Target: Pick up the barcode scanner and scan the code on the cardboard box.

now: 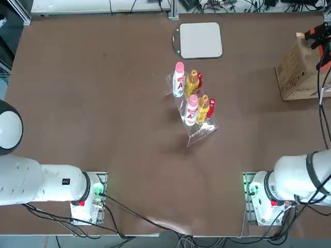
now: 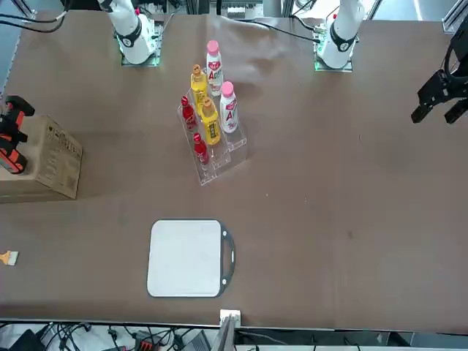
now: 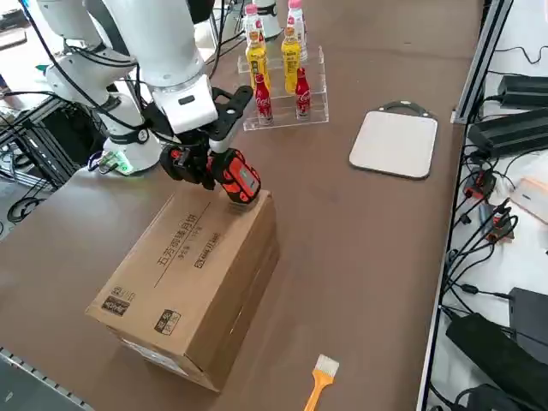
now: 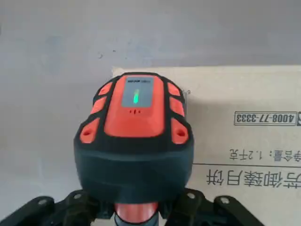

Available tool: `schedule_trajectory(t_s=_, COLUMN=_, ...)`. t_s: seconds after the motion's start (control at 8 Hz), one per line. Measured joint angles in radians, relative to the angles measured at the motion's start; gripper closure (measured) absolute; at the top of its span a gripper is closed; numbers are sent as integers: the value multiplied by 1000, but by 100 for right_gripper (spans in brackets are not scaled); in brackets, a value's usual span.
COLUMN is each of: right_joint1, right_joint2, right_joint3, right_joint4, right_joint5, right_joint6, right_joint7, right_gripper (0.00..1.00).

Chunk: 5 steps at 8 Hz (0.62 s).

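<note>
The cardboard box (image 3: 190, 272) lies on its side at the table's right edge, also seen in the top view (image 1: 296, 71) and the front view (image 2: 45, 162). My right gripper (image 3: 208, 165) is shut on the barcode scanner (image 3: 236, 178), a black device with orange trim. It hangs just above the box's top corner. In the wrist view the scanner (image 4: 135, 125) fills the middle, with a green light lit on its orange back. Its head points down at the box (image 4: 249, 141), near a printed label and dark print. The gripper's fingers (image 4: 80, 205) clamp the handle.
A clear rack of bottles (image 1: 193, 102) stands mid-table. A flat grey pad (image 1: 200, 40) lies at the far side. A small orange-handled brush (image 3: 318, 378) lies beside the box, near the table's edge. Cables run from the right arm's base (image 1: 264, 199).
</note>
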Motion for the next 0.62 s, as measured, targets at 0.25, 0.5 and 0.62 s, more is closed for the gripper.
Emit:
schedule_trajectory(t_s=0.25, right_joint1=-1, right_joint2=0, right_joint3=-1, right_joint4=0, right_joint5=-8, right_joint6=0, right_joint7=0, right_gripper=58)
schedule_trajectory(t_s=0.5, right_joint1=-1, right_joint2=0, right_joint3=-1, right_joint4=0, right_joint5=-14, right_joint6=0, right_joint7=0, right_gripper=58)
schedule_trajectory(t_s=0.62, right_joint1=-1, right_joint2=0, right_joint3=-1, right_joint4=0, right_joint5=-14, right_joint6=-1, right_joint7=-1, right_gripper=58)
